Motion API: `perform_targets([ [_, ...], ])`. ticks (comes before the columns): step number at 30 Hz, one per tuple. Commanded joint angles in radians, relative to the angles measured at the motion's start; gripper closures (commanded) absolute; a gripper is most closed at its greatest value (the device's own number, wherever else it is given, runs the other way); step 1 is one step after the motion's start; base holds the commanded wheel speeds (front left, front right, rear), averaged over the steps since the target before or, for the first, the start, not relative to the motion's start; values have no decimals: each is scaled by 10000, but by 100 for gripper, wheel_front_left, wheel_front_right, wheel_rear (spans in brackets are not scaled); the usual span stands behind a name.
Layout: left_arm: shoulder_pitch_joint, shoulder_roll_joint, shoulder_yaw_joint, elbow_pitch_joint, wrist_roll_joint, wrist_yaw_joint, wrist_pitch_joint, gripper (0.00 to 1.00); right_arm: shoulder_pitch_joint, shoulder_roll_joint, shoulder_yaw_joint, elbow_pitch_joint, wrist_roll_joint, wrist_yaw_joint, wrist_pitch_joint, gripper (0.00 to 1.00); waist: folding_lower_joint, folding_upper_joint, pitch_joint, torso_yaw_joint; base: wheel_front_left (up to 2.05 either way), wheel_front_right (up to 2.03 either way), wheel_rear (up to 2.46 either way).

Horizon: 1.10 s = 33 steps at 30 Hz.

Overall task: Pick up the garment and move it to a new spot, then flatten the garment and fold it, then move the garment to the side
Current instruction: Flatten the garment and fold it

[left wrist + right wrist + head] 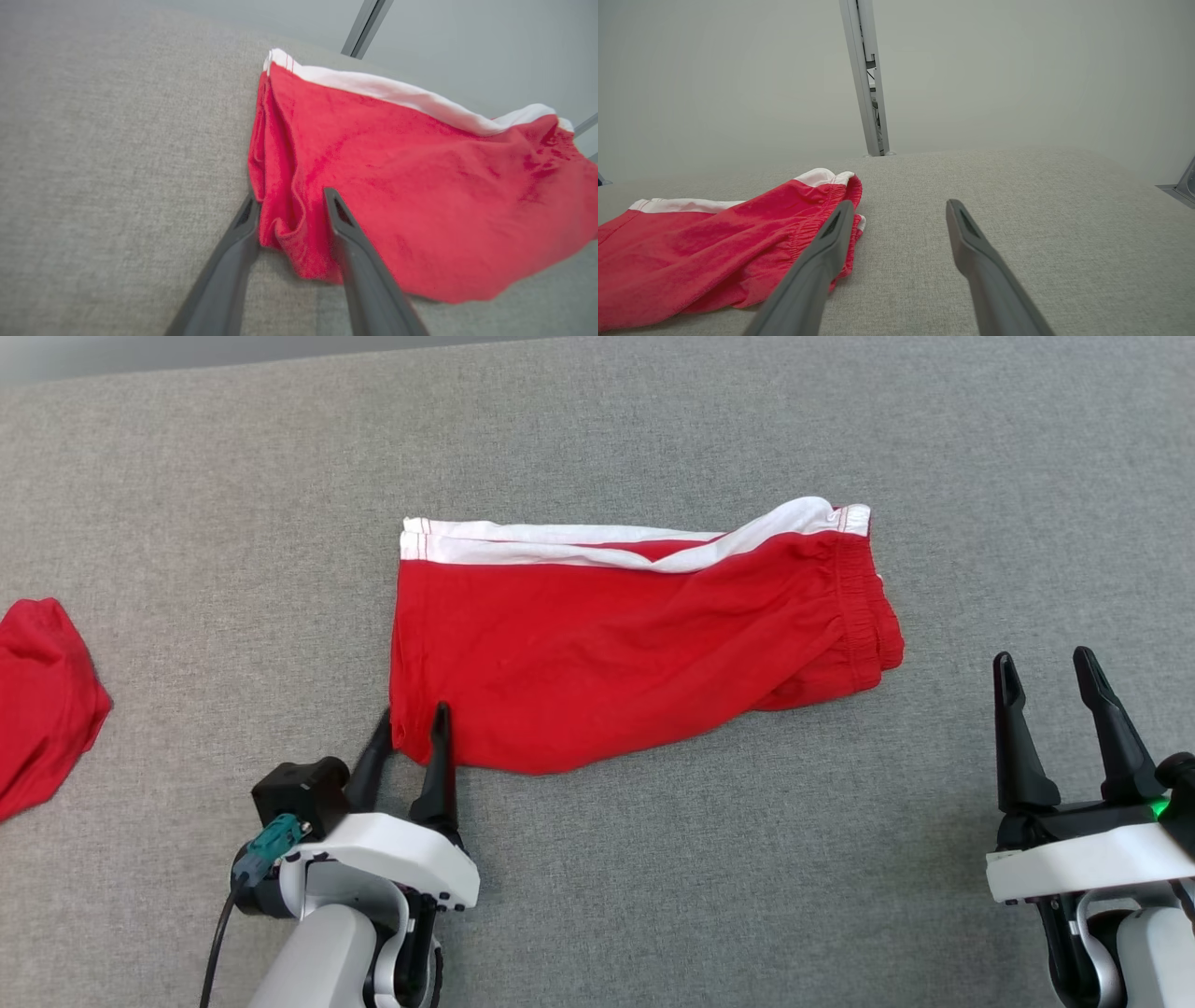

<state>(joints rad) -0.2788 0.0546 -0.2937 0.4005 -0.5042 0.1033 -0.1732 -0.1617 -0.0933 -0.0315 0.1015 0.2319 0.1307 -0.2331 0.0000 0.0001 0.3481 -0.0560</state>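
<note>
Right, we're looking down on a broad grey surface (653, 896), woven and slightly nubbly, and lying across the middle of it is the garment (635, 653): a pair of red shorts in soft jersey. They look already doubled over, leg on leg, into a rough oblong that sags along the near edge. Off at the left edge sits a second red cloth (42, 700), bunched up, well apart from the action. So by my reading we're in the folding step, flat enough but not tidy. The left claw (413, 711) is down at the near-left hem corner with its two dark fingers (355, 252) apart, one just beside the cloth edge on bare surface and the other lying over the red fabric, so the stacked corner sits between them, not pinched. The right claw (1044, 655) hangs over the surface near the waist end, spread wide, holding nothing. What comes next, I'd say, is a firm close on that corner that catches every layer, because the left wrist view shows several soft plies curling there and one could easily slip out. Smaller details: a white band (560, 543) runs along the far edge, wavy and overlapping, and the gathered elastic waistband (854, 607) puckers at the right end.
</note>
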Motion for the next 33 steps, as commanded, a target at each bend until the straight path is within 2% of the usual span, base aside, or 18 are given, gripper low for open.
perform_targets([
  [1,26,39,26,-256,44,117,-184,0,56,-62,-36,-43,-36,4,34,0,0,-1,-9,14,0,0,0],
  [6,113,326,336,-1200,693,528,-787,0,13,-106,-21,-118,-116,4,137,0,0,-1,-28,71,0,0,0],
  [12,340,601,785,-2587,1846,876,-917,0,58,-170,-97,-161,-169,4,284,0,0,-1,-197,224,0,0,0],
  [18,709,734,935,-3027,2321,744,-912,0,124,-199,-118,-169,-207,4,400,0,0,-1,-343,300,0,0,0],
  [33,846,615,1092,-2864,2291,487,-915,0,123,-166,-235,-121,-105,4,485,0,0,-1,-493,473,0,0,0],
])
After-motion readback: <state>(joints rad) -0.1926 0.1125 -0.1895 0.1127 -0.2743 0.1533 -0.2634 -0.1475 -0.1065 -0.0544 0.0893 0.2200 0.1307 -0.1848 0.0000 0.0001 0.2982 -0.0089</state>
